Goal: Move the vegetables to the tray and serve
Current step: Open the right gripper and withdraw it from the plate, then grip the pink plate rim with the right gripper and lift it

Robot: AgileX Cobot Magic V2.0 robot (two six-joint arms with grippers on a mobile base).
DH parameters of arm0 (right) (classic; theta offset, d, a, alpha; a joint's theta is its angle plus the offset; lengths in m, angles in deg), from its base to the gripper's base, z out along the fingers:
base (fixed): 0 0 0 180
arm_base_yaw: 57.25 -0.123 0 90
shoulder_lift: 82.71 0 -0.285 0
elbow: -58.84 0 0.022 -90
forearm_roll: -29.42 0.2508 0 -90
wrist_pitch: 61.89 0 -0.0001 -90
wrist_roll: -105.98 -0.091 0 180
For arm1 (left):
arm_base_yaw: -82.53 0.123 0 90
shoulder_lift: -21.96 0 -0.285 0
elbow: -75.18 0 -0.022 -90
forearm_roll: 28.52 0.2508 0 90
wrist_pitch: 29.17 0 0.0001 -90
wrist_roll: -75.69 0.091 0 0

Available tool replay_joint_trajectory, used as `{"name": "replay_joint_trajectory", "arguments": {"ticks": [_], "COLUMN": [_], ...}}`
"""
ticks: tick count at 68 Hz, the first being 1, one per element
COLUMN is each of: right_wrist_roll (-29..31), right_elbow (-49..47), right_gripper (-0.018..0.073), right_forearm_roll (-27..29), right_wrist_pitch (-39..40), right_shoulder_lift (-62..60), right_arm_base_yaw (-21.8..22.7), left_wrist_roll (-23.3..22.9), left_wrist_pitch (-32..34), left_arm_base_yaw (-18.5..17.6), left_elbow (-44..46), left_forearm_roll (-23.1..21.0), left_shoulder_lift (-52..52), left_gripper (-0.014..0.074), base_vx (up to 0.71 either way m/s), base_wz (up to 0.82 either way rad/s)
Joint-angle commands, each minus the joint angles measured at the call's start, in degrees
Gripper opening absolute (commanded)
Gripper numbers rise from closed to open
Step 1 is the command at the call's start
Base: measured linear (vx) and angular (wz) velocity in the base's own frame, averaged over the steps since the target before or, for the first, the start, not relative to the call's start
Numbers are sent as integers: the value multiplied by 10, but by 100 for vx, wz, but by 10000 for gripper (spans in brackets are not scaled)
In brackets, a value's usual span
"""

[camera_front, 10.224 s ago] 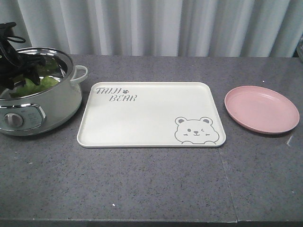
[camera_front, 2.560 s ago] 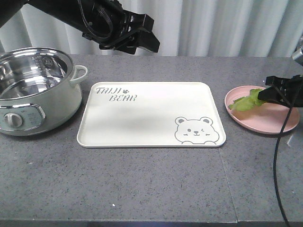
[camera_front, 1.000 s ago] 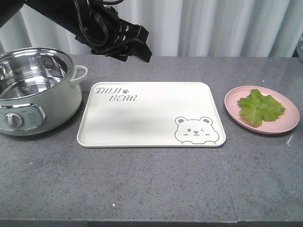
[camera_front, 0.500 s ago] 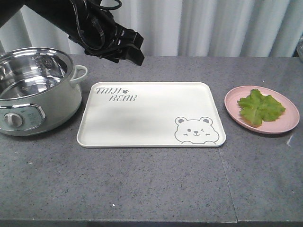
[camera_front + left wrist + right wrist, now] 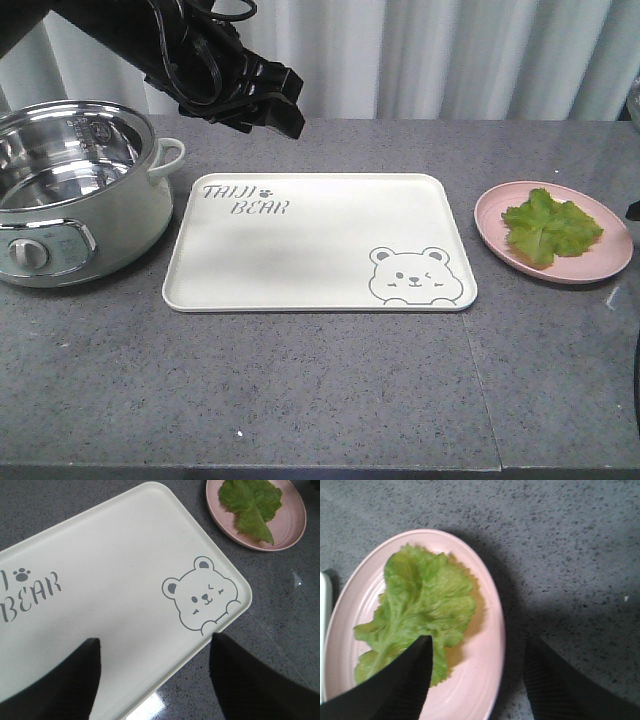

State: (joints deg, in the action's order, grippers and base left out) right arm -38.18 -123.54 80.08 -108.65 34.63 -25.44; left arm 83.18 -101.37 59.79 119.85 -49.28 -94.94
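Starting at the right gripper (image 5: 479, 642), its jaws are seen spread wide with nothing pinched between them, hung at the right rim of the pink plate (image 5: 470, 685). The lettuce leaf (image 5: 422, 597) is laid flat in that plate, ruffled edges inside the rim. One dark finger overlaps the leaf's lower edge in the wrist view, but whether anything is touched can't be told. The left gripper (image 5: 154, 642) is opened up and empty too, held in the air over the tray (image 5: 110, 570), and in the front view it is seen up by the tray's back-left corner near the pot (image 5: 80, 200). Nothing is carried on the tray, and the plate is parked on the counter (image 5: 300, 400) just to its right, not touching it, with the veg already moved from the pot onto the plate. Best guess is that the plate is about to be gripped by its right rim, with the leaf left on it. For that to be done well, the plate's rim should probably be aimed for, not the leaf, since a floppy leaf is easily torn or dropped. The fingers should be lowered close to the plate without it being shoved, closed gently on the rim, and the plate kept level with the leaf on it as it is moved.
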Motion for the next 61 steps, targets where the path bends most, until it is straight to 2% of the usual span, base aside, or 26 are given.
{"name": "replay_joint_trajectory", "arguments": {"ticks": [1,61], "right_wrist_roll": [0,4], "right_elbow": [-16,-16], "right_gripper": [402,402], "right_forearm_roll": [19,8], "right_wrist_pitch": [7,-7], "right_shoulder_lift": [-19,21], "right_arm_base_yaw": [0,0], "left_wrist_roll": [-4,-4], "left_wrist_pitch": [15,23], "left_arm_base_yaw": [-3,-3], "left_elbow": [17,17], "left_forearm_roll": [-15,-15], "left_shoulder_lift": [35,33], "left_gripper": [461,461], "base_vx": [0,0], "base_wz": [0,0]}}
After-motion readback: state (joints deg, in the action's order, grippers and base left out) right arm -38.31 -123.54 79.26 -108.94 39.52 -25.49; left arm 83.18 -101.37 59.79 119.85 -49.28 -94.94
